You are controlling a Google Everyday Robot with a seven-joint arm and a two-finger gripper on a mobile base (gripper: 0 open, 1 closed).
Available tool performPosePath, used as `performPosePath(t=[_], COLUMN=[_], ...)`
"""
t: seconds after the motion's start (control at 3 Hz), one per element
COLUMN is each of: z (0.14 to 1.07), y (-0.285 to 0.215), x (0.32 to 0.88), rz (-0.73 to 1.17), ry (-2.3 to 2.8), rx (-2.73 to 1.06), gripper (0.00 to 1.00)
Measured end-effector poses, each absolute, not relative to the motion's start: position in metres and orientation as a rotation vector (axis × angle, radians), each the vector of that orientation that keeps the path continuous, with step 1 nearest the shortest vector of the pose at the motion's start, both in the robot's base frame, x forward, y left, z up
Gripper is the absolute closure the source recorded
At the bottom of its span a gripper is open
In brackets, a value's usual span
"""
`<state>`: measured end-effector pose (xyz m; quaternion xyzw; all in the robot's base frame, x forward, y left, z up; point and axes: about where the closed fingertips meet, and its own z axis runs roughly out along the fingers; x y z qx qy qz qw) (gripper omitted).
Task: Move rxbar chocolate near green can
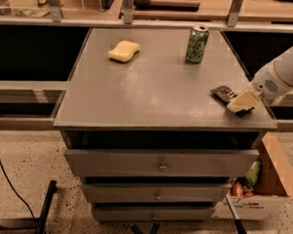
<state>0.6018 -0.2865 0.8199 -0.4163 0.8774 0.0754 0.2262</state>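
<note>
The rxbar chocolate (223, 93) is a flat dark wrapper lying near the right front corner of the grey cabinet top (152, 90). My gripper (242, 102), with cream-coloured fingers on a white arm coming in from the right, sits low right over the bar's near end and hides part of it. The green can (196, 44) stands upright at the back right of the top, well behind the bar and apart from it.
A yellow sponge (123, 50) lies at the back left of the top. Below are several drawers (159, 163), partly pulled out. A cardboard box (260, 192) with items stands on the floor at right. A rail and shelves run behind the cabinet.
</note>
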Motion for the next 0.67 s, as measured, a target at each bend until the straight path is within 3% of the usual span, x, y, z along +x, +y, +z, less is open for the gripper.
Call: performPosePath(t=[0.33,0.67], z=[0.8203,0.8202], y=[-0.2864,-0.2863], x=[0.6019,0.6019], rz=[0.208,0.208], ry=[2.419,2.419], rx=[-1.148,-1.148], gripper=[1.0,1.0])
